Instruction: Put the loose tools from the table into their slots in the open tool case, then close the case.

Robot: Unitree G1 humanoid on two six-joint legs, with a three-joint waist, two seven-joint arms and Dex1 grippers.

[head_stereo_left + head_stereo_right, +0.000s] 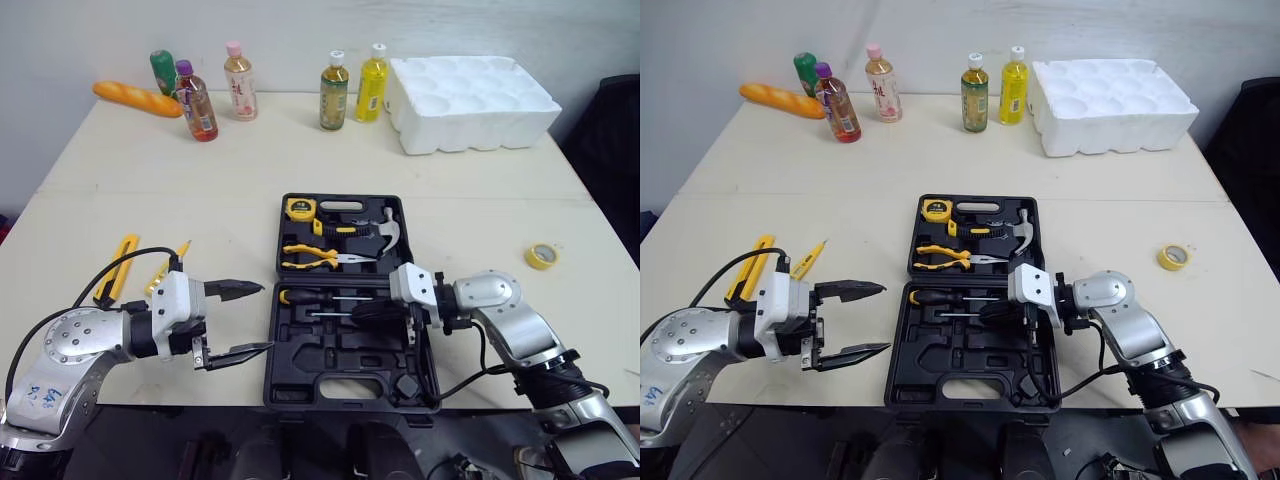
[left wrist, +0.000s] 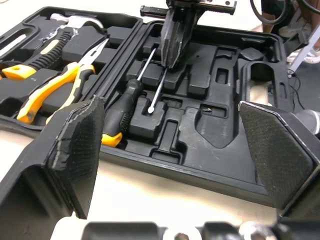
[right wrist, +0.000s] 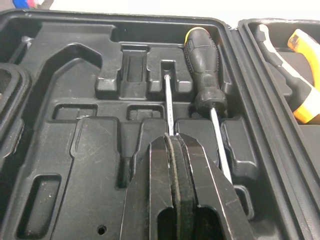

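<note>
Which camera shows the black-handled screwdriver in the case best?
The right wrist view: the screwdriver lies close, handle and shaft both plain. The left wrist view shows it from the handle end; the eye views show it small.

Bright, even overhead light on the pale surface point(image 1: 150, 190); bottles point(image 1: 240, 85) at 12 o'clock cast faint short shadows; the black tool case point(image 2: 210, 125) carries a dull sheen.

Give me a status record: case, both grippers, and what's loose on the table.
case: tool case open on the table
in slots: tape measure, hammer, pliers, screwdriver
right gripper: shut on thin metal shaft, inside case
left gripper: open, empty, beside case's left edge
loose: yellow utility knife, slim yellow tool, yellow tape roll
</note>
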